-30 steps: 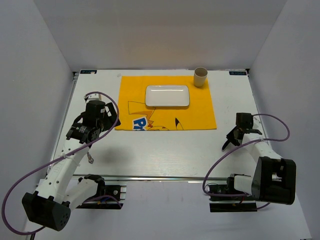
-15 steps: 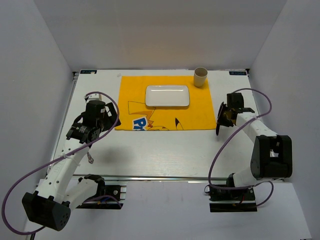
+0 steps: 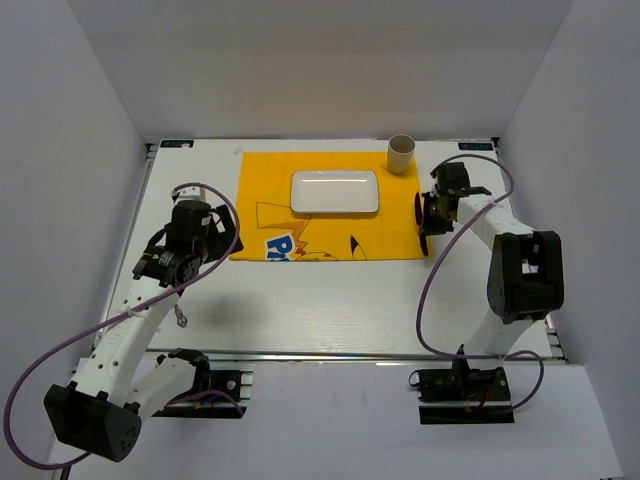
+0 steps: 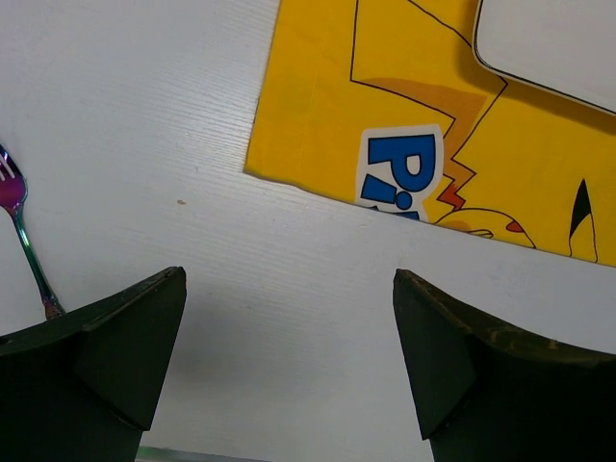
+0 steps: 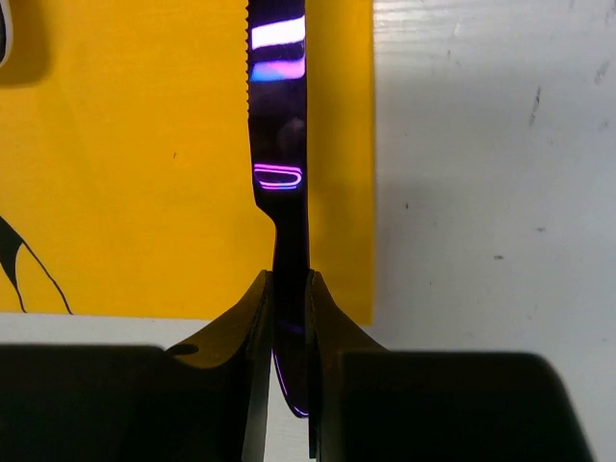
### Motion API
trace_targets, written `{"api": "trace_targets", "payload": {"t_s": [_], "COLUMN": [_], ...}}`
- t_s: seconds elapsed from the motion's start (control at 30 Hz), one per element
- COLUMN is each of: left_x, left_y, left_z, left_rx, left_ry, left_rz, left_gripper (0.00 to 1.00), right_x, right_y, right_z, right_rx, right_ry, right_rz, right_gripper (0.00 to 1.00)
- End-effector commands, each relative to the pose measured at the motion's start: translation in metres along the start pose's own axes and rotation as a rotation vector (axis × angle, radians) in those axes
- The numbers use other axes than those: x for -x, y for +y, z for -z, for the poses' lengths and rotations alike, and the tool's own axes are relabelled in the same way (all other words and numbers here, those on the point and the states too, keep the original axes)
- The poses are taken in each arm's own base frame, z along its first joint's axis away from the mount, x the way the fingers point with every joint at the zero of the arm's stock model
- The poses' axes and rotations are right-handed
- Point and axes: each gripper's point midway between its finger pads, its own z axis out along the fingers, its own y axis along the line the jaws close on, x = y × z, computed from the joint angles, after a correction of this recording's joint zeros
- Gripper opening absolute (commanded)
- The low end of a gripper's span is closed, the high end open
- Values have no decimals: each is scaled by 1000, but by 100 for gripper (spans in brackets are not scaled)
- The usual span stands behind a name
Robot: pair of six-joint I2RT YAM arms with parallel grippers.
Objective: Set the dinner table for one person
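Note:
The white dinner table [image 3: 330,300] carries a yellow cartoon-printed mat [image 3: 262,190] with a white rectangular plate [image 3: 335,192] on it. My right gripper [image 3: 436,208] is shut on a dark iridescent knife [image 5: 279,115], gripping its handle. The serrated blade points away over the mat's right edge [image 5: 125,144]; whether it touches the mat I cannot tell. My left gripper [image 4: 289,279] is open and empty above bare table [image 4: 144,115], near the mat's lower left corner [image 4: 318,125]. An iridescent fork [image 4: 24,241] lies on the table to its left, and also shows in the top view [image 3: 181,315].
A tan paper cup [image 3: 401,154] stands at the mat's far right corner, just beyond the right gripper. The plate's corner shows in the left wrist view [image 4: 549,38]. White walls enclose the table on three sides. Arm cables loop beside both bases.
My right arm has swung from the near right of the table up and left to the mat's right edge. The left arm has not moved.

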Motion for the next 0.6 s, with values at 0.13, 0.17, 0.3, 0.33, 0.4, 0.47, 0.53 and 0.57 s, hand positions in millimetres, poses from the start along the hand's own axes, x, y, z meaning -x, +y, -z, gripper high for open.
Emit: {"api": "trace_targets", "payload": {"t_s": [0.13, 0.17, 0.3, 0.33, 0.4, 0.47, 0.53, 0.57], "left_x": [5, 6, 5, 6, 6, 6, 6, 6], "left_y": [-4, -4, -3, -2, -3, -3, -3, -3], "left_z": [4, 4, 5, 5, 5, 5, 4, 4], "left_rx": [-33, -32, -27, -25, -27, -27, -27, -26], "left_ry": [-25, -27, -28, -30, -30, -31, -28, -28], "left_rz": [-4, -4, -2, -2, -2, -2, -2, -1], "left_gripper": [98, 98, 98, 98, 98, 98, 98, 98], "right_x": [42, 44, 51, 51, 47, 46, 44, 45], "right_y": [13, 14, 16, 15, 14, 12, 12, 14], "right_z": [-9, -11, -27, -30, -39, -44, -47, -48], "right_rx": [34, 37, 38, 34, 22, 13, 8, 11], "right_ry": [-25, -24, -2, 3, 19, 19, 18, 11], "right_rz": [95, 97, 81, 71, 65, 45, 23, 16], "right_gripper": [0, 0, 0, 0, 0, 0, 0, 0]}}
